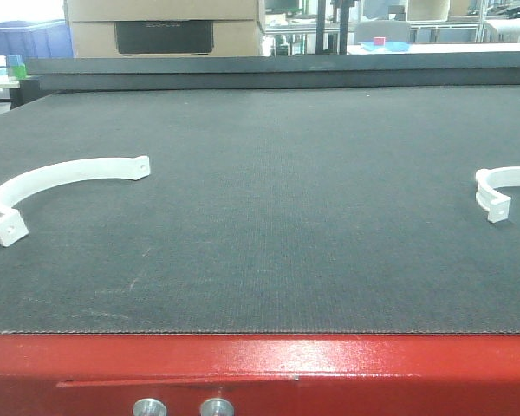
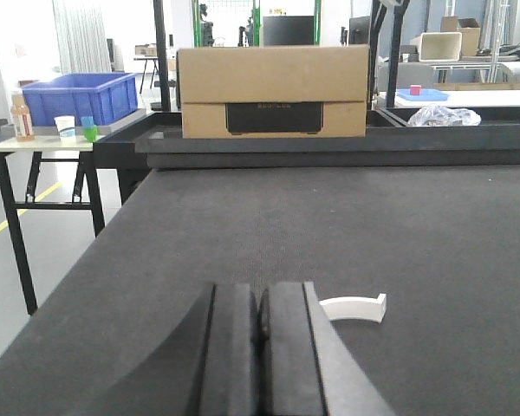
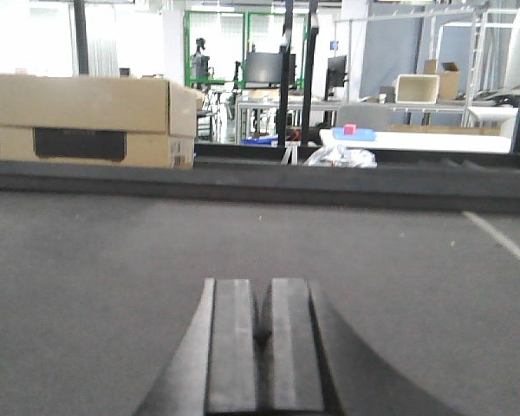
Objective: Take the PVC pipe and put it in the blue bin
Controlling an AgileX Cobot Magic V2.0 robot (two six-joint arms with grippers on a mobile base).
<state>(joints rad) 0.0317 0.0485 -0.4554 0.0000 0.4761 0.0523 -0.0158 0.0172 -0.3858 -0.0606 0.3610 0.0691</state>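
The front view's right edge cuts off a curved white PVC piece (image 1: 501, 189), and the blue bin (image 1: 24, 38) is cropped at upper left. In my left wrist view the left claw (image 2: 260, 299) hides one end of a white PVC arc (image 2: 354, 308). It and the right claw (image 3: 262, 303) run off their frames' bottom edges.

Tabletop: tabletop (image 1: 269, 251) covered in a dark grey textured mat, level, with a red painted front edge (image 1: 260, 364) and a raised black rear rim (image 1: 286, 71).
Box: brown cardboard box (image 2: 273, 91) with a dark hand-slot, standing at the rear rim.
Side table: side table (image 2: 35, 147) with a pale top and black folding legs, left of the tabletop.
Floor: floor (image 2: 61, 260) grey and smooth, with a yellow line (image 2: 9, 221) marked on it.
Far room: white bench (image 3: 416, 139), monitors (image 3: 264, 67), green framing (image 3: 234, 13).
Light: bright at the left, behind a pale curtain (image 2: 78, 35).
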